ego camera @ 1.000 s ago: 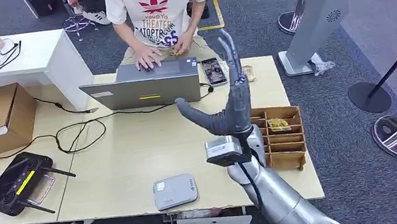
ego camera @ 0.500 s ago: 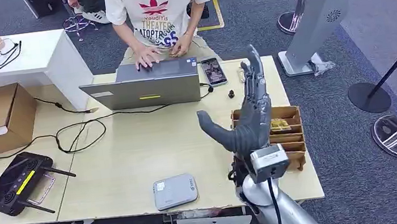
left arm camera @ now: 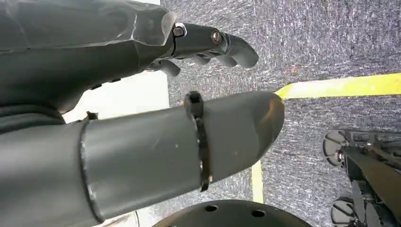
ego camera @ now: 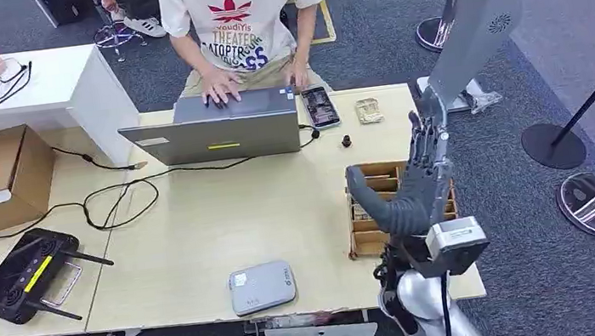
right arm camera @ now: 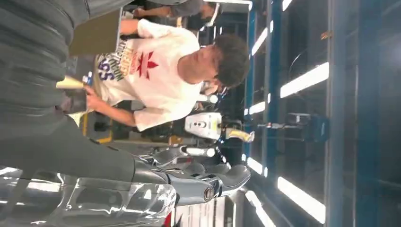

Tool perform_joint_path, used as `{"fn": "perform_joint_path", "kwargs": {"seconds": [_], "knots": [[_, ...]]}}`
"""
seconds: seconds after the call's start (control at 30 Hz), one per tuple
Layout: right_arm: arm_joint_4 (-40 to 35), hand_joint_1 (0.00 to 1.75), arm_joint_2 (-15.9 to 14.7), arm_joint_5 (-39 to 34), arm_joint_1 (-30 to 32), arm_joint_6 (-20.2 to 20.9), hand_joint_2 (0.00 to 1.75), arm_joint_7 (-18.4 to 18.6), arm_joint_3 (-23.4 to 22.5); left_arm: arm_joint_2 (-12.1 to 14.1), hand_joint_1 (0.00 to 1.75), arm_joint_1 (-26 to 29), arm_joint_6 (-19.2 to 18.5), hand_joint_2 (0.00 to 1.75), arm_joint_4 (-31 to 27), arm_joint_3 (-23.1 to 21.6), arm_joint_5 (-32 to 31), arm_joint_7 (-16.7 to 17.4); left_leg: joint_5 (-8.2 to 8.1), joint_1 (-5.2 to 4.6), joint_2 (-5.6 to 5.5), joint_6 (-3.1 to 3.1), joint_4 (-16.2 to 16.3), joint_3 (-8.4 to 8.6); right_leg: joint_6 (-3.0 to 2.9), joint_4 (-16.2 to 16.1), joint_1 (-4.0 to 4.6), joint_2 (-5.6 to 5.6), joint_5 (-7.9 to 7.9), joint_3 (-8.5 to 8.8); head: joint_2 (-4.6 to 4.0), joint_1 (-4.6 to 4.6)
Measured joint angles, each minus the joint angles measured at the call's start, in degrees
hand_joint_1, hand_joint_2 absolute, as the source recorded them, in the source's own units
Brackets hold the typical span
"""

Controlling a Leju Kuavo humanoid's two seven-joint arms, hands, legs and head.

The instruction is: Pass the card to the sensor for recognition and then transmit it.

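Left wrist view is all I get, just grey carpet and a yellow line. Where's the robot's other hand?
Observer: The right hand hovers over a wooden box with compartments at the right end of the table. Its fingers are apart and it holds nothing.
Operator: Is there a sensor thing on the table?
Observer: A flat grey device lies near the table's front edge, left of the box.
Operator: Is anybody there?
Observer: Yes, a person sits at the far side with one hand on a grey laptop.
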Motion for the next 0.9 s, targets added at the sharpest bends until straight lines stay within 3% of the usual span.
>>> {"fn": "perform_joint_path", "kwargs": {"seconds": [0.4,0.73,0.9], "knots": [[-0.3,0.0,-0.1,1.8,4.4,-0.5,1.75,1.8,-5.1,0.0,0.0,0.0,0.9,0.0,0.0,0.0,-0.7,0.3,-0.01,0.0,0.0,-0.01,0.0,0.0,0.0,0.0,0.0,0.0,0.0,0.0,0.0,0.0],[-0.5,0.0,-0.1,2.2,5.6,-0.1,1.75,2.0,-6.1,0.0,0.0,-0.1,0.9,0.0,0.0,0.0,-0.7,0.3,-0.01,0.0,0.0,-0.01,0.0,0.01,0.0,0.0,0.0,0.0,0.0,0.01,0.0,0.0],[-0.7,0.0,-0.1,3.0,6.5,0.4,1.75,2.8,-7.0,-0.6,0.0,-0.1,4.1,0.0,0.0,0.0,-0.4,0.3,-0.01,-0.01,0.0,-0.01,0.0,0.01,0.0,0.0,-0.01,-0.01,0.0,0.01,0.0,0.02]]}}
